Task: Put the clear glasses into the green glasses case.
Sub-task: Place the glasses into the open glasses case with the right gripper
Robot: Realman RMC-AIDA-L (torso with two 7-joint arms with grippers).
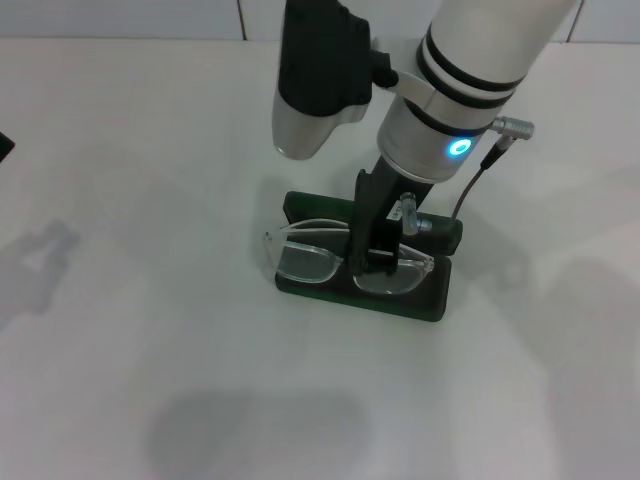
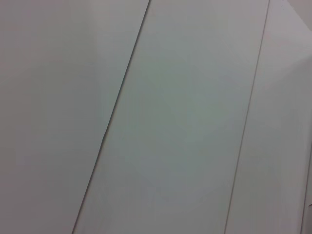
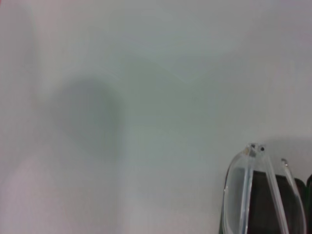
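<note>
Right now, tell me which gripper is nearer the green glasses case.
Right. The right gripper is directly over the green glasses case, at the bridge of the clear glasses. The left gripper is out of view, parked elsewhere.

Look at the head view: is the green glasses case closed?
No, the green glasses case lies open on the table, with the clear glasses over it, gripped at the bridge by the right gripper.

The right gripper [image 1: 375,250] has black fingers, on a white wrist ringed with black bands and a glowing blue-cyan light. Between and beside the fingers, the clear glasses [image 1: 310,262] are colourless and transparent, frame and lenses alike. Beneath them, the green glasses case [image 1: 430,300] is dark green with a darker lining. Around it the table [image 1: 150,300] is plain white.
</note>
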